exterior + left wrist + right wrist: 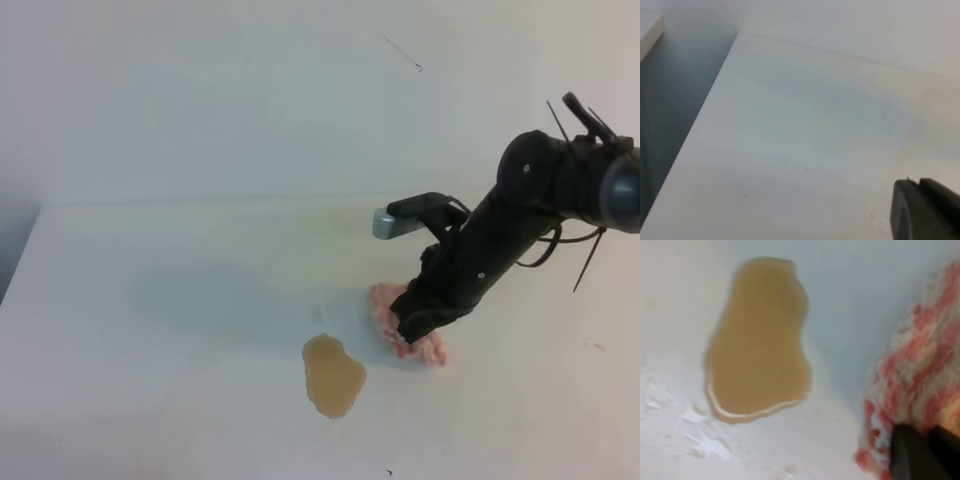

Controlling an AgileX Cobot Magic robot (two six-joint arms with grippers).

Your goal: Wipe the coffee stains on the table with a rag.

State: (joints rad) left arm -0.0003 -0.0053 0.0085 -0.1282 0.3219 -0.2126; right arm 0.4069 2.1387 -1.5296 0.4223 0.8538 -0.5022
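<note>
Inspector: Black fingertips of the right gripper (925, 455) fill the wrist view's lower right corner, closed together and pressed into the pink-and-white mottled fuzzy rag (920, 375); whether the cloth is actually pinched cannot be told

Clerk: Where does that rag lie?

Inspector: Flat on the wide white matte table (150, 300), right of centre in the high view, mostly hidden under the black right arm (480, 250)

Clerk: And the stain?

Inspector: One glossy tan-brown coffee puddle (333, 375), an irregular oval, sits just left of the rag (395, 320) and slightly nearer the front edge; a narrow strip of bare white separates them. Its surface is unsmeared, with a bright rim along the lower edge (757, 340)

Clerk: Any containers?

Inspector: None to report

Clerk: Left side?

Inspector: Only a dark corner of the left gripper (925, 210) shows, over bare tabletop near the left edge; its opening cannot be told

Clerk: Surroundings?

Inspector: Plain white wall (250, 90) behind the table, faint scuffs on the surface
</note>
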